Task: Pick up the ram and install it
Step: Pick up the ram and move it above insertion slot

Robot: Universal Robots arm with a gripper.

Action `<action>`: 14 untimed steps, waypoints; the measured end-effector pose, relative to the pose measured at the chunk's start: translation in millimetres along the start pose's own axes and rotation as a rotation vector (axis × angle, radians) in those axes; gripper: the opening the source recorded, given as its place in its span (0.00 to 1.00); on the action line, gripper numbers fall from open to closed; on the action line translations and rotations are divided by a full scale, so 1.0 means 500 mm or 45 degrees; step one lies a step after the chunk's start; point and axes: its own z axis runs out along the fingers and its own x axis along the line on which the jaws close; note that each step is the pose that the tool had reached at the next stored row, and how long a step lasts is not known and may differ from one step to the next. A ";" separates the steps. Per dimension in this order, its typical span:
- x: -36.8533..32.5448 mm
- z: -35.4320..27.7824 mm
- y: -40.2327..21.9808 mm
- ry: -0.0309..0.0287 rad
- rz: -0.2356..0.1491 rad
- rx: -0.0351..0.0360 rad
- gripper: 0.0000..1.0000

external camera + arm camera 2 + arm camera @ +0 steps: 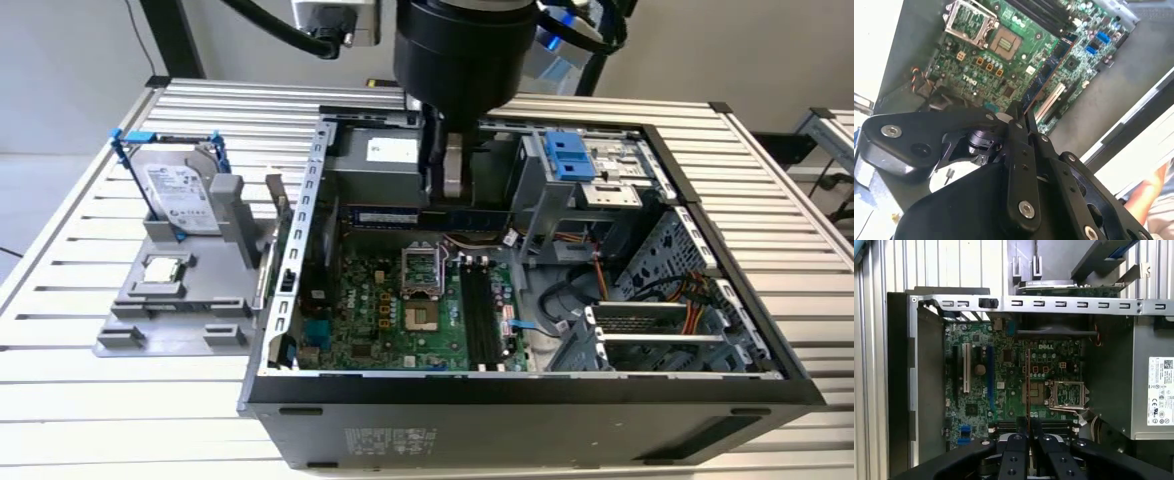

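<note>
Tool [1027, 436] grips ram [1027, 385] above motherboard [1004, 407].

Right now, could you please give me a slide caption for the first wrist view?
Gripper shut on the ram, held edge-on over the motherboard inside the open computer case.

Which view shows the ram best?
The second wrist view: the ram shows its chip face, clamped in the tool. The first wrist view shows it edge-on; the exterior view, a bluish strip under the tool.
</note>
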 end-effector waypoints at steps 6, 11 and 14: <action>-0.001 -0.001 -0.038 -0.0001 0.003 0.0001 0.00; -0.002 -0.002 -0.072 -0.0003 0.005 0.0001 0.00; -0.002 -0.003 -0.092 -0.0003 0.007 0.0002 0.00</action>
